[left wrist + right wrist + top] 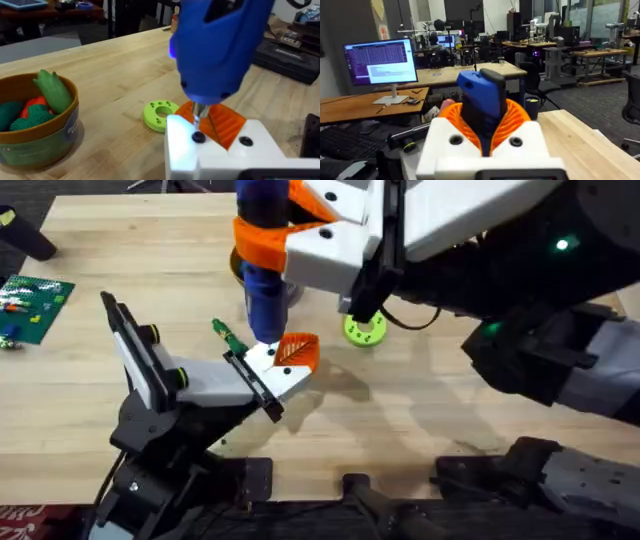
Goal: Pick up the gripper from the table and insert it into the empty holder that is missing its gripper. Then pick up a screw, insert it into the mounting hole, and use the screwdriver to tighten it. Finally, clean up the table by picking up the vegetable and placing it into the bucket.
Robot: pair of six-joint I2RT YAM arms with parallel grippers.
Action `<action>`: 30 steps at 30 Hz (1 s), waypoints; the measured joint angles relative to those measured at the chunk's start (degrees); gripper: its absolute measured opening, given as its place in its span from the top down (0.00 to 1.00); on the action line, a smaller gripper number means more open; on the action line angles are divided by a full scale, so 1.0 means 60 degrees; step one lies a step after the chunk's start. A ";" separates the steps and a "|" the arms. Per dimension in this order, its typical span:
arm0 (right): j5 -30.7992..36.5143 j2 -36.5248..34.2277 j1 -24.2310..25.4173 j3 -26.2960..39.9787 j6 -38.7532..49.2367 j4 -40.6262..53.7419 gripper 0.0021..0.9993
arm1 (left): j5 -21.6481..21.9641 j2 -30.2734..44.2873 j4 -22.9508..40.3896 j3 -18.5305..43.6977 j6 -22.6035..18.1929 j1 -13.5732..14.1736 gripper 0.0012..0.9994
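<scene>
**On the holder: screwdriver set upright over the screw**

Behind the tool tip, the bucket (pixel 37 122) already holds vegetables. The right gripper (pixel 487 125) clamps the blue screwdriver (pixel 263 270) upright, so its bit meets the screw (pixel 198 137) in the white holder (pixel 262 375). Beside the bit, the orange gripper (pixel 299 351) sits seated. The left gripper's fingers are closed together.

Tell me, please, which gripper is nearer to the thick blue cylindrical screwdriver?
Right. The right gripper is clamped around the body of the screwdriver, while the left gripper sits just below its tip.
</scene>
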State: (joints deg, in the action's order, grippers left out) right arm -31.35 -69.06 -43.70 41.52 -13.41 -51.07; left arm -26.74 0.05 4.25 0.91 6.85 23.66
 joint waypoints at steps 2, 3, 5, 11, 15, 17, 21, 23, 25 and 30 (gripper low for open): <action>0.0000 0.0003 0.0000 0.0000 -0.0003 0.0097 0.94 | 0.0000 0.0000 0.0000 0.0000 0.0000 0.0000 0.99; -0.0004 0.0000 0.0000 0.0000 0.0000 0.0140 0.94 | 0.0000 0.0000 0.0000 0.0000 0.0000 0.0000 0.99; 0.0000 0.0004 0.0000 0.0000 -0.0003 0.0207 0.94 | 0.0000 -0.0004 0.0000 0.0000 0.0000 0.0000 0.99; 0.0000 0.0011 0.0000 0.0000 -0.0003 0.0353 0.94 | 0.0000 0.0000 0.0000 0.0000 0.0000 0.0000 0.99; 0.0000 0.0011 0.0000 0.0000 0.0000 0.0442 0.94 | 0.0000 0.0000 0.0000 0.0000 0.0000 0.0000 0.99; 0.0000 0.0018 0.0000 0.0000 0.0000 0.0445 0.94 | 0.0000 0.0000 0.0004 0.0000 0.0000 0.0000 0.99; 0.0000 0.0018 -0.0003 0.0000 0.0000 0.0460 0.94 | 0.0000 -0.0003 0.0003 0.0000 0.0000 0.0000 0.99; 0.0000 0.0018 0.0000 0.0000 0.0000 0.0456 0.94 | 0.0000 0.0000 0.0000 0.0000 0.0000 0.0000 0.99; 0.0000 0.0018 0.0000 0.0000 0.0000 0.0471 0.94 | 0.0000 -0.0004 0.0000 0.0000 0.0000 0.0000 0.99; 0.0000 0.0018 0.0000 0.0000 -0.0003 0.0471 0.94 | 0.0000 0.0000 0.0000 0.0000 0.0000 0.0000 0.99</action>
State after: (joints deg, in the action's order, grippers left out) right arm -31.35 -68.95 -43.70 41.52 -13.43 -48.25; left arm -26.74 0.05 4.25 0.91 6.85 23.66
